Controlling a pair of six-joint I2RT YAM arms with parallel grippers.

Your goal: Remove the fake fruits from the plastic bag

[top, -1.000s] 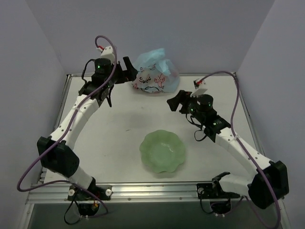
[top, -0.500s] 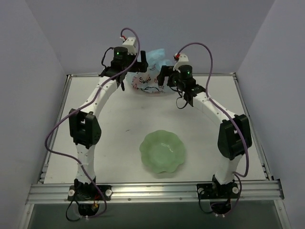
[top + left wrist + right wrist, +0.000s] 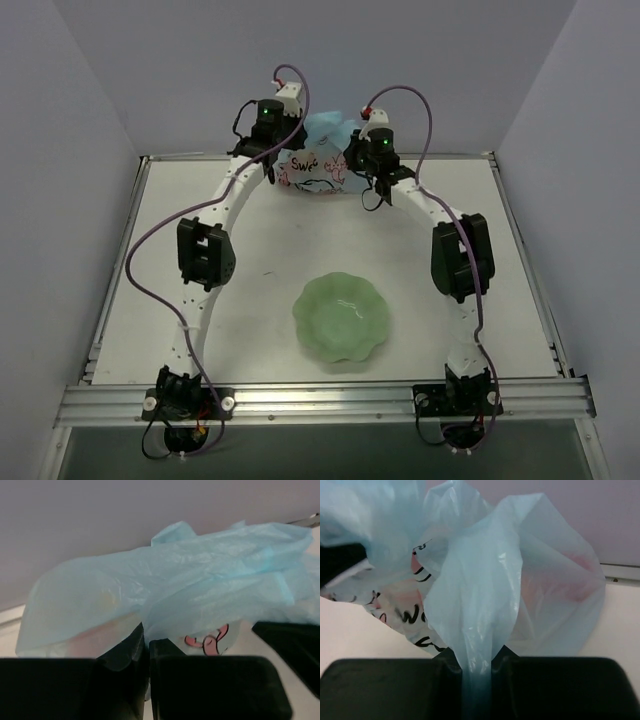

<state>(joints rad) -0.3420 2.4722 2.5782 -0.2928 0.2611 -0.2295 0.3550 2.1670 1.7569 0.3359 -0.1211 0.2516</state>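
The light-blue plastic bag [image 3: 318,165] stands at the back of the table, white printed panel facing forward. My left gripper [image 3: 293,152] is at its left top, shut on a thin fold of the plastic bag [image 3: 200,580] between the jaws of the left gripper [image 3: 146,647]. My right gripper [image 3: 350,156] is at the bag's right top. In the right wrist view, the right gripper [image 3: 476,662] is shut on a gathered strip of the plastic bag [image 3: 475,595]. The fake fruits are hidden inside; only reddish tints [image 3: 570,575] show through the film.
A pale green scalloped bowl [image 3: 341,316] sits on the table between the arm bases, well in front of the bag. The back wall rises right behind the bag. A dark part of the right gripper [image 3: 292,650] shows in the left wrist view.
Both arms have stretched forward to the bag. Both grippers were open before and now pinch the bag's top, left and right.
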